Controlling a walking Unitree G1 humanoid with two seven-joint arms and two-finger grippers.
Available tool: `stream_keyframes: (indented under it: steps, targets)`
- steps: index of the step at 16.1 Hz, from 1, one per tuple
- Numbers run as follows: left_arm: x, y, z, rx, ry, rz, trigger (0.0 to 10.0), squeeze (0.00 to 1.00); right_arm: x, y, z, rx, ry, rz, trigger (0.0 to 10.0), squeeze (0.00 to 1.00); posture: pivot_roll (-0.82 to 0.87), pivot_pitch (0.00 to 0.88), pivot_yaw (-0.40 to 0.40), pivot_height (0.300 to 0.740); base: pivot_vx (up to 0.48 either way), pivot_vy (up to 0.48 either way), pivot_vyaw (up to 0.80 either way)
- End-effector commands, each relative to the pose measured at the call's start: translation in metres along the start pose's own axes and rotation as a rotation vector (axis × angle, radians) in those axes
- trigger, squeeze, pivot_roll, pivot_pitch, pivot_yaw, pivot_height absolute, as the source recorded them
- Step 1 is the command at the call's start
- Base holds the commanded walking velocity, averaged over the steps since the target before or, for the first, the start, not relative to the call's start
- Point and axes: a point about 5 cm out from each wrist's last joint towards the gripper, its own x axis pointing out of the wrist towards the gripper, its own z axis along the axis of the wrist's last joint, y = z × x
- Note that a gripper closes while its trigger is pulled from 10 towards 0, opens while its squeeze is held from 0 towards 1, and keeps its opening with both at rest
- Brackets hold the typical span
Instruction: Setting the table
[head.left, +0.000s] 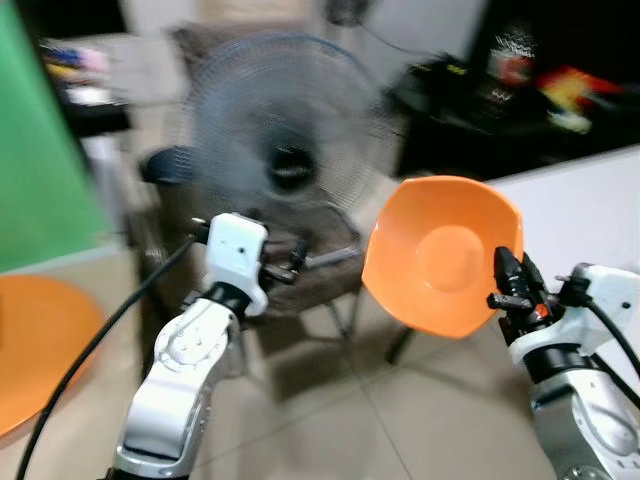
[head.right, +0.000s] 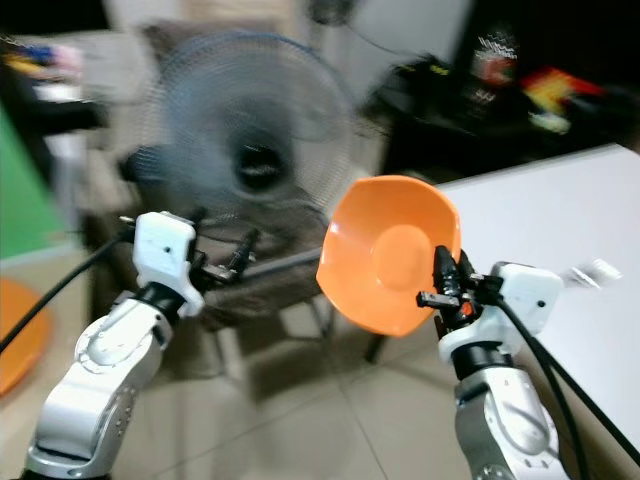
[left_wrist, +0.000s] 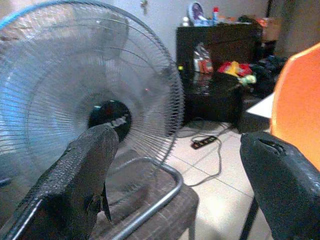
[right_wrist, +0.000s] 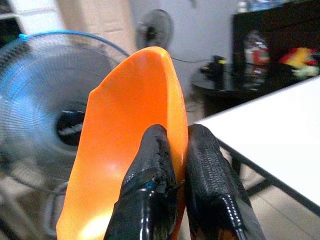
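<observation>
Orange bowl (head.left: 443, 255) held up in the air on its edge, hollow side facing the camera, just beside the near corner of the white table (head.left: 590, 215). Right gripper (right_wrist: 172, 150) clamped on the bowl's rim, one black finger on each side. Left gripper (left_wrist: 170, 165) raised further away from the table, fingers spread apart, nothing between them. Beyond both, a blue standing fan (head.left: 275, 145) on a grey chair (head.left: 320, 255). Tiled floor (head.left: 330, 420) below. Head views blurred.
</observation>
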Motion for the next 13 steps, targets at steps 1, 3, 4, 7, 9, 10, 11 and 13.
stream_keyframes:
  steps: [1,3,4,7,9,10,11,13]
  targets:
    - [0.0006,0.0036,-0.0043,0.000,0.017,0.032,10.0,0.00,0.0014,-0.0012,0.0014,-0.024,-0.002,-0.013,10.0,0.00,0.00,0.000,-0.035,0.740,0.000,0.000,-0.80]
    - [0.0008,0.0055,-0.0058,0.008,0.021,0.053,10.0,0.00,0.0017,-0.0034,-0.0003,-0.076,0.016,-0.026,10.0,0.00,0.00,0.000,-0.034,0.740,0.000,0.000,-0.80]
    - [0.0008,0.0056,-0.0052,0.003,0.013,0.055,10.0,0.00,0.0020,-0.0037,-0.0008,-0.085,0.020,-0.031,10.0,0.00,0.00,0.000,-0.034,0.740,0.000,0.000,-0.80]
    - [0.0024,0.0054,-0.0050,-0.009,0.006,0.027,10.0,0.00,0.0029,-0.0037,-0.0024,-0.100,0.022,-0.056,10.0,0.00,0.00,0.000,-0.030,0.740,0.000,0.000,-0.80]
    - [0.0037,0.0081,-0.0060,0.003,0.018,0.037,10.0,0.00,0.0014,-0.0043,-0.0051,-0.097,0.037,-0.078,10.0,0.00,0.00,0.000,-0.029,0.740,0.000,0.480,-0.80]
    - [0.0054,0.0128,-0.0034,0.098,0.012,0.075,10.0,0.00,0.0006,-0.0047,-0.0063,-0.095,0.043,-0.091,10.0,0.00,-0.01,0.000,-0.028,0.740,0.000,-0.461,-0.80]
    - [0.0058,0.0129,-0.0033,0.104,0.011,0.073,10.0,0.00,0.0005,-0.0047,-0.0062,-0.095,0.043,-0.092,10.0,0.00,-0.01,0.000,-0.027,0.740,0.000,-0.480,-0.80]
    - [0.0066,0.0131,-0.0062,0.028,0.023,0.055,10.0,0.00,0.0002,-0.0050,-0.0064,-0.094,0.043,-0.096,10.0,0.00,-0.01,0.000,-0.024,0.740,0.000,-0.480,-0.80]
